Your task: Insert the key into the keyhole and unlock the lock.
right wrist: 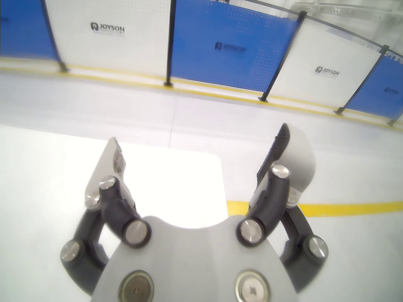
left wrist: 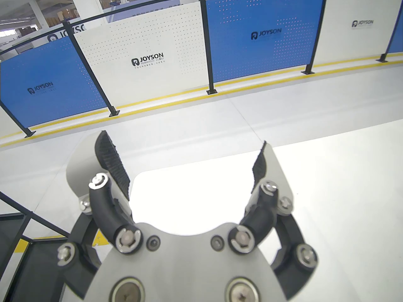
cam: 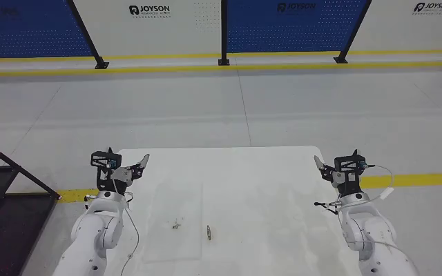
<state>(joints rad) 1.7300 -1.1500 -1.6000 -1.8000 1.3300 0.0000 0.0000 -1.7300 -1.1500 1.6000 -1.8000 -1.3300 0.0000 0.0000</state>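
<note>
**Key/lock bench: both claws wide, nothing held**

Top view: white table (cam: pixel 242 172) w/ two small task pieces lying toward the near edge, approx. mid-width. A small pale piece (cam: pixel 177 224) is seen on the left. A dark oblong piece (cam: pixel 208 232) is seen near it on the right, apart, not touching. Both are too small for it to be told which is key and which is lock; no keyhole can be made out. A faint rectangular sheet (cam: pixel 173 200) is outlined on the tabletop. The pale piece lies inside the outline; the dark piece is at or just past its right edge, cannot be told which.

L gripper (cam: pixel 138 165) is held over the table's far-left corner, well apart from both pieces. In the L wrist view the L gripper (left wrist: pixel 182 146) is shown w/ jaws spread wide and ribbed black pads (left wrist: pixel 110 161) turned inward. Nothing is gripped, and the bare table corner is seen between them.

R gripper (cam: pixel 323 169) is held at the far-right corner, likewise well apart from the pieces. In the R wrist view the R gripper (right wrist: pixel 198 136) is shown spread wide and empty. One finger is over the tabletop, the other out past the table edge above the floor.

Bkgd: fence (cam: pixel 290 27) of blue and white panels and a yellow floor line (cam: pixel 207 69) are seen beyond the table. A black frame (cam: pixel 21 186) stands beside its left side.
</note>
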